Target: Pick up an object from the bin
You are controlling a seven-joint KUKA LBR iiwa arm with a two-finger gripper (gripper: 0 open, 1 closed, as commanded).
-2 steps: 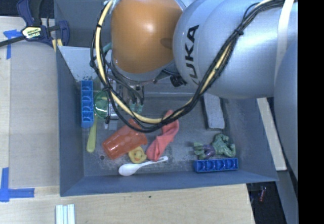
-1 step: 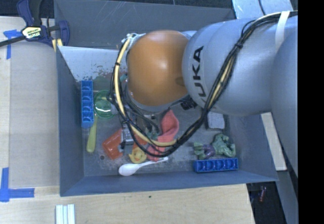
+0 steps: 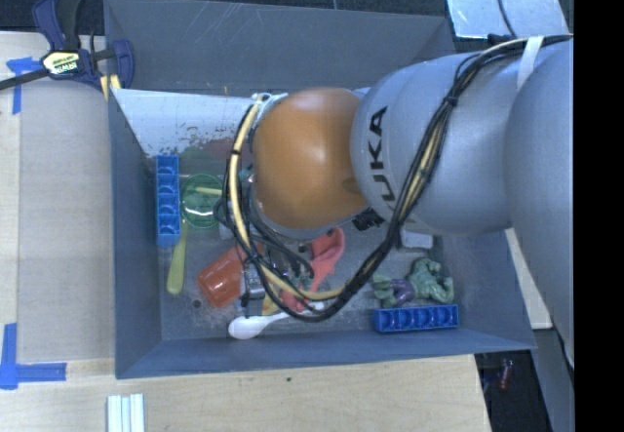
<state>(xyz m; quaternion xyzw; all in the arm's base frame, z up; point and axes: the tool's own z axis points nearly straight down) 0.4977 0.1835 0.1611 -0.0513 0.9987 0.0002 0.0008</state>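
Observation:
The dark body of my gripper (image 3: 255, 280) pokes out under the arm's orange dome, low in the middle of the bin. Just left of it lies an orange cup-like piece (image 3: 220, 280). A white spoon (image 3: 250, 326) lies right below it by the front wall. To its right sits a salmon-pink plastic piece (image 3: 329, 253), partly behind the cables. A small red and yellow thing (image 3: 285, 300) peeks out beside the gripper.
Along the left side lie a long blue studded brick (image 3: 168, 198), a clear green cup (image 3: 201, 205) and a yellow stick (image 3: 176, 264). At the front right are a green figure (image 3: 421, 282) and a blue brick (image 3: 416, 319). The arm covers the bin's middle and right.

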